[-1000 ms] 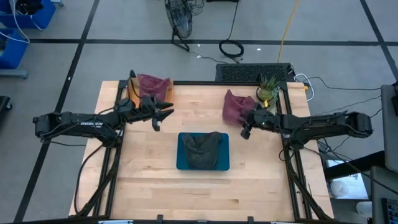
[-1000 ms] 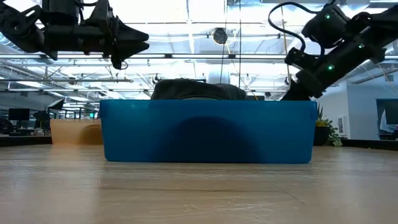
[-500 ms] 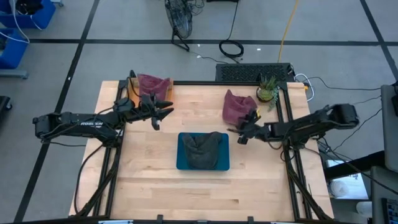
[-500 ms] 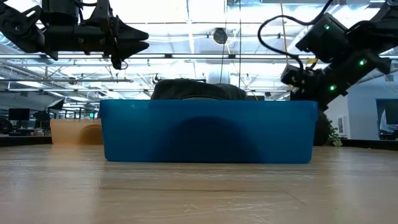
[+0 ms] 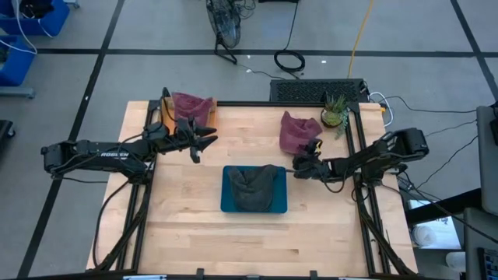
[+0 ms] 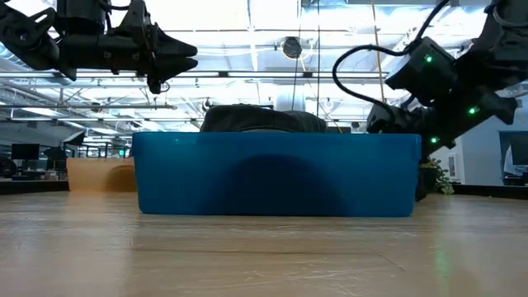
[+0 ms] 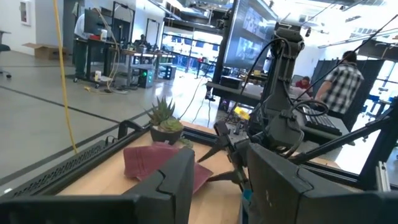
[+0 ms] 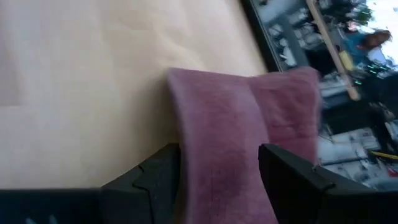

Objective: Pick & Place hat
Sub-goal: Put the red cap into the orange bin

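Observation:
A dark grey hat (image 5: 253, 187) lies in a blue tray (image 5: 227, 204) at the table's middle; its crown shows above the tray wall in the low view (image 6: 260, 120). A maroon hat (image 5: 296, 130) lies on the table at the far right, and also shows in the left wrist view (image 7: 155, 163). A second maroon hat (image 5: 191, 106) lies at the far left. My right gripper (image 5: 297, 165) is open, low between the right maroon hat and the tray; that hat lies ahead of its fingers (image 8: 224, 143). My left gripper (image 5: 204, 140) is open and empty, raised left of the tray.
A small potted plant (image 5: 334, 115) stands at the far right corner beside the maroon hat. A tan box (image 5: 166, 118) sits under the far-left hat. Bare wood lies near of the tray. A person (image 7: 339, 78) stands in the room beyond the table.
My right gripper has come down beside the right maroon hat, by the tray's right far corner, its arm folding in. Both hats and the tray lie as before.

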### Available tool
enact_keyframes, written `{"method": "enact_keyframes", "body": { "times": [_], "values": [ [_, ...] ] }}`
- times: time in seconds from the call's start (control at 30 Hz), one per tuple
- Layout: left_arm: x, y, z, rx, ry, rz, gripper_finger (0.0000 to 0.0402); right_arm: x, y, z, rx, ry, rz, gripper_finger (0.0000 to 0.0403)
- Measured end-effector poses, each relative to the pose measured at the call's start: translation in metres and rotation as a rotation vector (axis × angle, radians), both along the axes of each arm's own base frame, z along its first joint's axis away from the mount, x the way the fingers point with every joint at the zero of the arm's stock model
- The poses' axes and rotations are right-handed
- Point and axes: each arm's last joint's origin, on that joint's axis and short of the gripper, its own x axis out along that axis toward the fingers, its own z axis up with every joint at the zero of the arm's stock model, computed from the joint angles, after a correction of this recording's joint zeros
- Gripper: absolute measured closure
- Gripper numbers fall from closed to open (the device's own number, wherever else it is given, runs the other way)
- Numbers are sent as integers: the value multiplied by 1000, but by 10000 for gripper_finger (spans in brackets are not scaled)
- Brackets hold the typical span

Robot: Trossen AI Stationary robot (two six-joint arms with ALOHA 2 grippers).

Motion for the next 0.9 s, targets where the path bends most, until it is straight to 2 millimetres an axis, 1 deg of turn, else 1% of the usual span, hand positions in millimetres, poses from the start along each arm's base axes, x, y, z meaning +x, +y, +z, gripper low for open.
{"method": "enact_keyframes", "body": {
  "times": [0.13,0.27,0.33,0.43,0.6,0.67,0.7,0.8,0.9],
  "values": [
    [0,0,0,0,-1,0,252,1,-4,-1,-8,-15,-33,207],
    [0,0,0,2,0,0,252,0,-7,0,-58,-27,-90,232],
    [0,0,0,2,0,1,252,0,-8,2,-97,-41,-127,250],
    [0,0,0,2,0,1,252,1,-8,4,-117,-59,-138,285],
    [0,-1,0,3,-2,-21,252,4,-2,12,-130,-98,-101,359],
    [-2,-2,3,10,-16,-39,252,4,0,19,-151,-114,-91,387],
    [-3,-3,5,16,-28,-48,252,5,1,24,-159,-127,-87,392],
    [-8,-4,12,31,-63,-49,252,5,3,40,-191,-165,-88,385],
    [-14,-7,20,43,-106,-52,252,7,4,65,-201,-240,-76,388]
  ]
}}
